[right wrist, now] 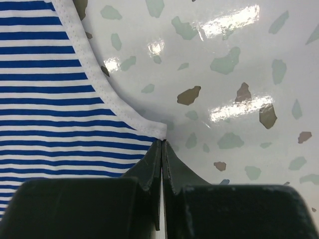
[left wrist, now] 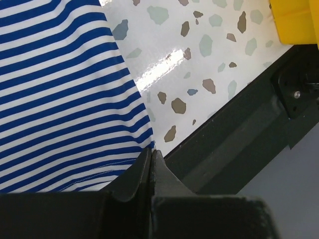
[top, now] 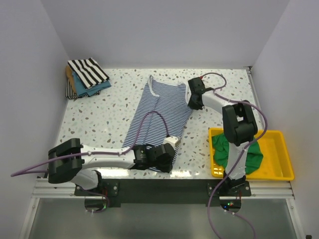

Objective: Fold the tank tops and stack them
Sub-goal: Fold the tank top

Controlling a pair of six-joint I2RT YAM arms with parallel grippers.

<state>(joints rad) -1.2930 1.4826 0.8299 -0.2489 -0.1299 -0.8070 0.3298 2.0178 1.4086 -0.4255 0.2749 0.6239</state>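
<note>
Left gripper (left wrist: 151, 155): clamped tight; I see it pinching the near hem corner of the blue-striped top (top: 158, 117), close to the table's front edge.
Right gripper (right wrist: 162, 147): also clamped, jaws together on the cloth corner where the white-trimmed edge ends, right side of the same top.
Blue-striped top: lies lengthwise mid-table, straps twd the back wall, hem twd the arm bases; a bit rumpled down the middle.
Green top (top: 253, 160): bunched in the yellow tray (top: 280, 135), partly hidden behind the right arm.
Tray: front right of the table, beside the right arm's base.
Folded pile (top: 85, 75): back left corner, well apart from both arms; black-and-white striped one on top, teal & tan edges showing under it.
Table (top: 99, 124): white w/ speckles, glossy.
</note>
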